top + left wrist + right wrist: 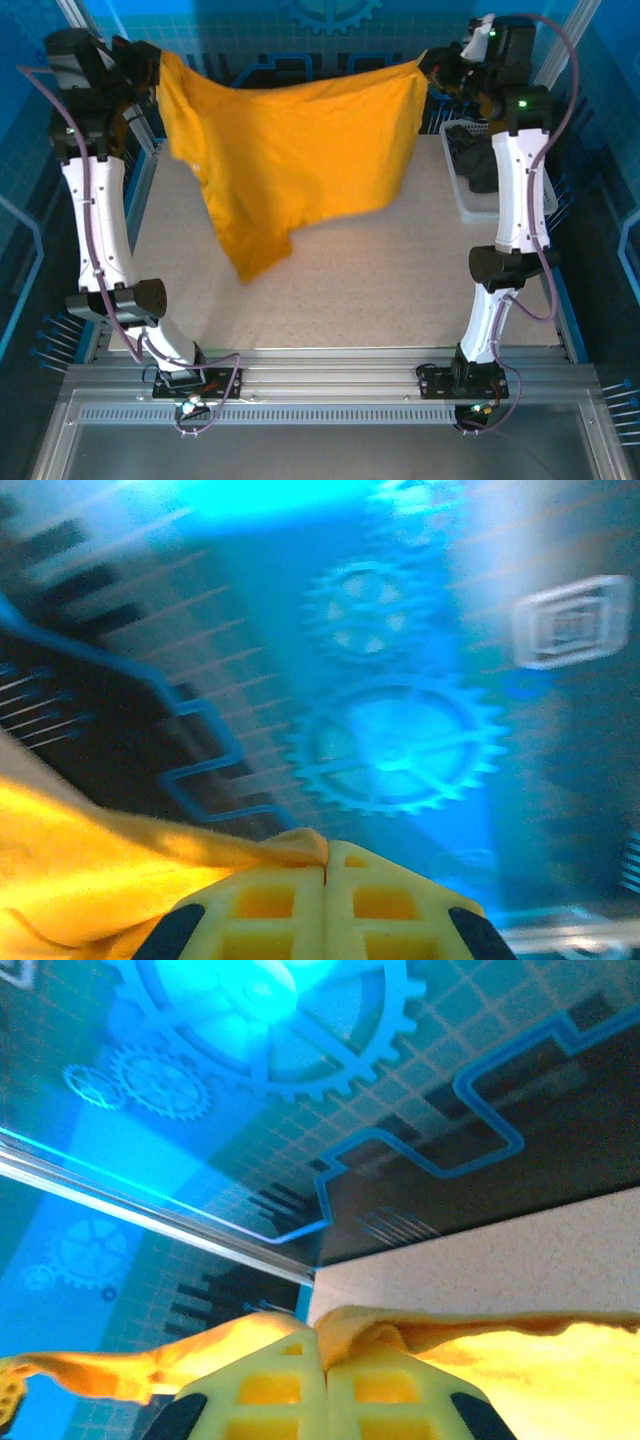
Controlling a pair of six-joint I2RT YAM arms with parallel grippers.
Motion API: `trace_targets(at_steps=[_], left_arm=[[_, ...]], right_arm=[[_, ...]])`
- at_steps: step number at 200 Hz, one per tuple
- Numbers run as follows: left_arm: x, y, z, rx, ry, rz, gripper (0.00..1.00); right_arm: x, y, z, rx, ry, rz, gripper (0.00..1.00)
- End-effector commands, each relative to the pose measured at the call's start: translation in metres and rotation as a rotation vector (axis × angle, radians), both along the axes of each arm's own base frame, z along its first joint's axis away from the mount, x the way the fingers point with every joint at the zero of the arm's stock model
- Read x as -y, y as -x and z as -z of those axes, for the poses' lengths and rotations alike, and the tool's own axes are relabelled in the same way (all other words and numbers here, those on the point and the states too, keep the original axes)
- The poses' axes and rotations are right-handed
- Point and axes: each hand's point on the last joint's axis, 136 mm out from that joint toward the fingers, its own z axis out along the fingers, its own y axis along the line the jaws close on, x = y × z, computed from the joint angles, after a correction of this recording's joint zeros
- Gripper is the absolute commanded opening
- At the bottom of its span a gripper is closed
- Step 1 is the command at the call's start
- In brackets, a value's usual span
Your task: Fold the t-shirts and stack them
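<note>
Hanging slack above the bench point(400, 290), the mustard-orange t-shirt point(290, 150) is stretched between our left fingers point(270, 915) and right fingers point(265, 1400), each pair closed tight on its top edge; we judge it light, limp and prone to sag, best held at corners.

The speckled beige table point(400, 280) bears a white basket point(468, 207) at its right edge, a charcoal t-shirt point(472, 152) inside.

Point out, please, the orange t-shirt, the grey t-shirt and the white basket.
orange t-shirt point(290, 170), top view, middle of the hanging cloth.
grey t-shirt point(474, 160), top view, bunched cloth inside the basket.
white basket point(466, 208), top view, near rim.
</note>
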Motion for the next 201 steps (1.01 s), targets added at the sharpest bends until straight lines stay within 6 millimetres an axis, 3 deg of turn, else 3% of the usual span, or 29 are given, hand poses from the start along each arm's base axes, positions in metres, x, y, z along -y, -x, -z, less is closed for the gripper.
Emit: trace_targets(at_steps=[1,23,32,41,43,53,59,69,77,97,121,130,143,161,201], left_arm=[[0.023,0.056,-0.078,0.209,0.018,0.079,0.00],[0.031,0.097,-0.075,0.177,0.025,0.044,0.00],[0.037,0.111,-0.059,0.130,0.030,0.033,0.00],[0.044,0.120,-0.026,0.040,0.052,0.027,0.00],[0.046,0.130,-0.024,0.035,0.058,0.025,0.00],[0.055,0.136,0.031,-0.102,0.101,0.029,0.00],[0.060,0.151,0.058,-0.155,0.116,0.033,0.00],[0.066,0.168,0.122,-0.311,0.140,0.021,0.00],[0.071,0.178,0.170,-0.419,0.169,0.024,0.00],[0.083,0.207,0.268,-0.601,0.215,0.043,0.00],[0.089,0.224,0.354,-0.787,0.229,0.052,0.38],[0.089,0.227,0.372,-0.832,0.215,0.049,0.48],[0.083,0.230,0.384,-0.883,0.171,0.028,0.53],[0.081,0.223,0.390,-0.910,0.118,0.030,0.52],[0.080,0.203,0.413,-0.984,0.026,0.057,0.42]], right_arm=[[0.023,0.023,-0.018,0.008,-0.017,0.041,0.00],[0.044,0.044,-0.002,-0.044,0.044,0.109,0.00],[0.051,0.054,0.011,-0.073,0.072,0.137,0.00],[0.058,0.065,0.030,-0.113,0.095,0.168,0.00],[0.059,0.068,0.036,-0.126,0.100,0.175,0.00],[0.068,0.081,0.069,-0.199,0.122,0.219,0.00],[0.072,0.090,0.090,-0.243,0.133,0.241,0.00],[0.079,0.106,0.128,-0.323,0.143,0.273,0.00],[0.079,0.117,0.161,-0.384,0.149,0.276,0.00],[0.073,0.141,0.244,-0.547,0.172,0.241,0.00],[0.076,0.169,0.331,-0.788,0.233,0.212,0.40],[0.082,0.177,0.348,-0.846,0.272,0.226,0.48],[0.090,0.180,0.355,-0.860,0.322,0.247,0.54],[0.094,0.176,0.352,-0.841,0.391,0.252,0.56],[0.082,0.172,0.360,-0.838,0.530,0.174,0.53]])
